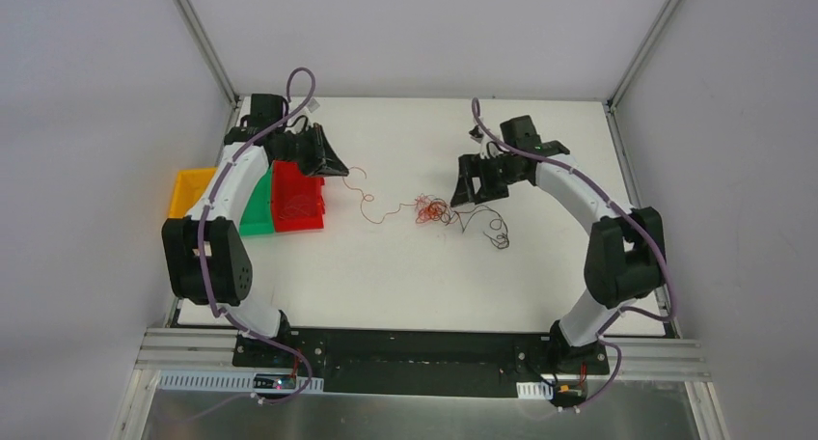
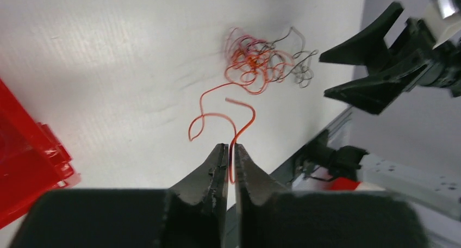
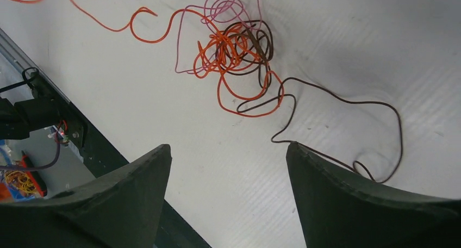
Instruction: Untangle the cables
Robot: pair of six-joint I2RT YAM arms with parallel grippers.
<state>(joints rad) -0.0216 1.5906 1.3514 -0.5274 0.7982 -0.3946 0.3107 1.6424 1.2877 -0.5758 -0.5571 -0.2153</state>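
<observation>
Barely started imo. The cables [image 1: 431,209] sit mid-table, mostly one knot. One orange strand [image 2: 247,127] trails out toward 9 o'clock, and the left gripper [image 2: 229,148] is pinched on its end. The right gripper [image 3: 227,147] hangs spread wide over the clump. Red bin [image 1: 297,197], green bin [image 1: 256,215] and yellow bin [image 1: 188,191] are at 9 o'clock, can't tell the contents.

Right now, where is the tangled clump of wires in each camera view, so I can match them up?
Top external: the clump sits at the picture's centre.
Left wrist: clump upper centre, beyond the left gripper, shut on an orange strand.
Right wrist: clump upper centre, above the open right gripper.
Shared landmark: the dark brown strand trailing from the clump.
</observation>
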